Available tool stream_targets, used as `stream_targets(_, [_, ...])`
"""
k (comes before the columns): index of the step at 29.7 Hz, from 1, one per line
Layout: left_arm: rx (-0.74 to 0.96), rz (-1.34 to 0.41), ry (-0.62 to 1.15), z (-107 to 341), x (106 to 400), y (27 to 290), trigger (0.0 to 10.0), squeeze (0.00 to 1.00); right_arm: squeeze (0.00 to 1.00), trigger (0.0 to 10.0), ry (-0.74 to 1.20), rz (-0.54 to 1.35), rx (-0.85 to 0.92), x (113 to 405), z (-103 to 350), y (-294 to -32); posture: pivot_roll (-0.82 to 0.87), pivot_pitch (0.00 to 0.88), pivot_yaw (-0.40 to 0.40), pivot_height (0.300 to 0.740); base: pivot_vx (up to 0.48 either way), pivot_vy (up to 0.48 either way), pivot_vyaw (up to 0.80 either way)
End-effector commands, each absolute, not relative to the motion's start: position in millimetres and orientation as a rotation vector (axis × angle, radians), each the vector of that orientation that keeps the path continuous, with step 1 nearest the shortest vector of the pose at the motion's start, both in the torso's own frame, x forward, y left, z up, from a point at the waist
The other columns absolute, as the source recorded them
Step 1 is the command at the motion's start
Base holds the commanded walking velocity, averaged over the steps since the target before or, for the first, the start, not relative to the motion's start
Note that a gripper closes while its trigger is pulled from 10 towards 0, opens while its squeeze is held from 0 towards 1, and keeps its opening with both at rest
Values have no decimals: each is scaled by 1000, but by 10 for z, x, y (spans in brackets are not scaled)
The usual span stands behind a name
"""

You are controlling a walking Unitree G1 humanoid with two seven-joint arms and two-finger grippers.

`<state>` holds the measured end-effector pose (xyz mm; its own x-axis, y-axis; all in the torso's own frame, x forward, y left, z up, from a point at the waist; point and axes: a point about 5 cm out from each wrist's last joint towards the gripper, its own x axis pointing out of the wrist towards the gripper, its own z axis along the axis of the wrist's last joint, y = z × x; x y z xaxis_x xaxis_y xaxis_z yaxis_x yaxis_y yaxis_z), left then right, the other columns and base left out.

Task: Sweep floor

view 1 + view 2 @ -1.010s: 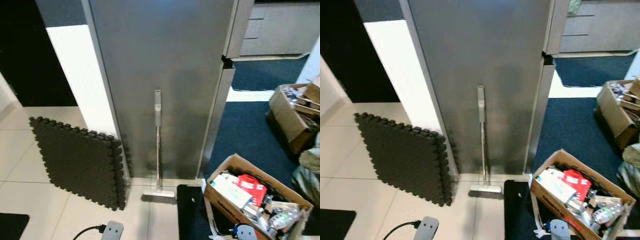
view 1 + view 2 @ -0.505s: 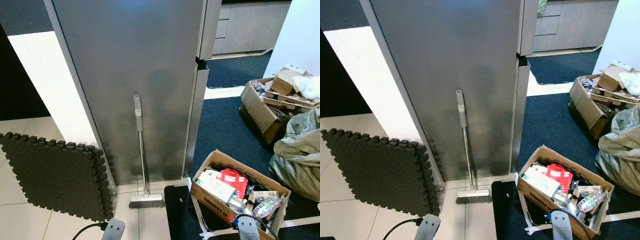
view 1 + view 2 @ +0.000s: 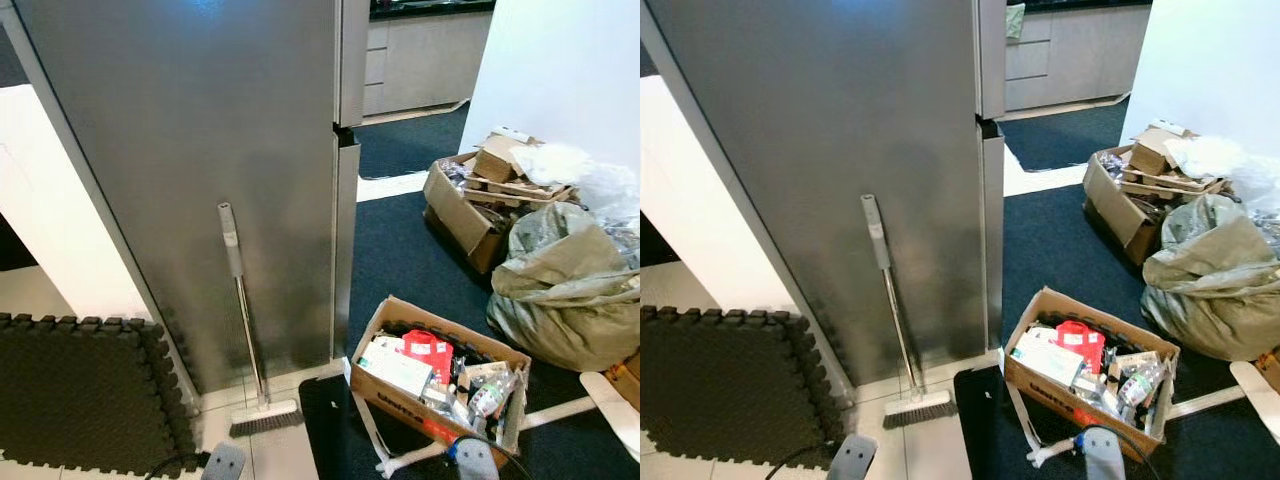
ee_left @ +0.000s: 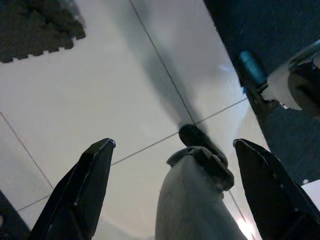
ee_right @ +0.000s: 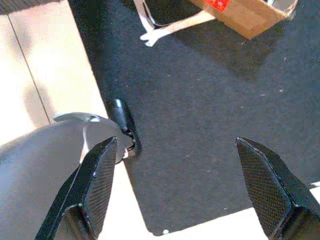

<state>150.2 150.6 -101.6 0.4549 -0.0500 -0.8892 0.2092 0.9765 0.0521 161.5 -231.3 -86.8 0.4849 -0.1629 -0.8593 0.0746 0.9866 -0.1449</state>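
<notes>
Tiled floor (image 3: 930, 450) meets dark blue carpet (image 3: 1060, 240) at the foot of a tall steel fridge (image 3: 840, 150), landmark for everything below

Broom (image 3: 890, 300) leans upright against the fridge side, grey handle up, bristle head (image 3: 917, 408) on the tile right at the fridge base. Nothing touching it

Black foam puzzle mat (image 3: 720, 385) lies on the tile left of the fridge, its left edge cut off by frame. Open cardboard box (image 3: 1090, 370) full of packets and bottles sits on the carpet right of the fridge base, labels too small to read. Further right of the fridge: second carton (image 3: 1130, 195) of cardboard scraps and a crumpled grey-green sack (image 3: 1215, 280), the sack partly cropped at the frame edge. Grey cabinets (image 3: 1070, 50) behind the fridge, mostly hidden by it

Left gripper (image 4: 172, 185): fingers spread wide, nothing between them, hanging over tile with a corner of the foam mat visible; robot's own leg blocks the middle of that view. Right gripper (image 5: 177, 180): also spread and empty, hanging over carpet near the tile edge, with the box corner and a white strap (image 5: 172, 27) at the far edge, seen closer than from the head. Both arms well short of the broom; head views catch just the grey arm tops at the bottom edge
</notes>
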Motion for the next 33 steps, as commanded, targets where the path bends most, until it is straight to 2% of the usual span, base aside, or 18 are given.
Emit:
stream_targets(1, [160, -140, 1081, -1004, 1530, 1554, 10000, 0, 0, 10000, 1056, -150, -92, 1595, -867, -2348, -93, 0, 50, 740, 0, 0, 0])
stream_targets(11, [164, -127, 1092, -1011, 1515, 1565, 10000, 0, 0, 10000, 1051, -153, -89, 1572, -855, -2419, -87, 0, 47, 740, 0, 0, 0])
stream_targets(18, [162, -115, 1094, -1011, 1515, 1569, 10000, 0, 0, 10000, 1045, -104, -110, 1673, -864, -2219, -81, 3, 36, 740, 0, 0, 0])
stream_targets(21, [162, -115, 1094, -1011, 1515, 1569, 10000, 0, 0, 10000, 1049, -100, -116, 1672, -865, -2217, -81, 3, 36, 740, 0, 0, 0])
stream_targets(33, [151, -105, 1092, -1007, 1527, 1554, 10000, 0, 0, 10000, 1046, -111, -100, 1678, -856, -2250, -85, 0, 27, 740, 0, 0, -800])
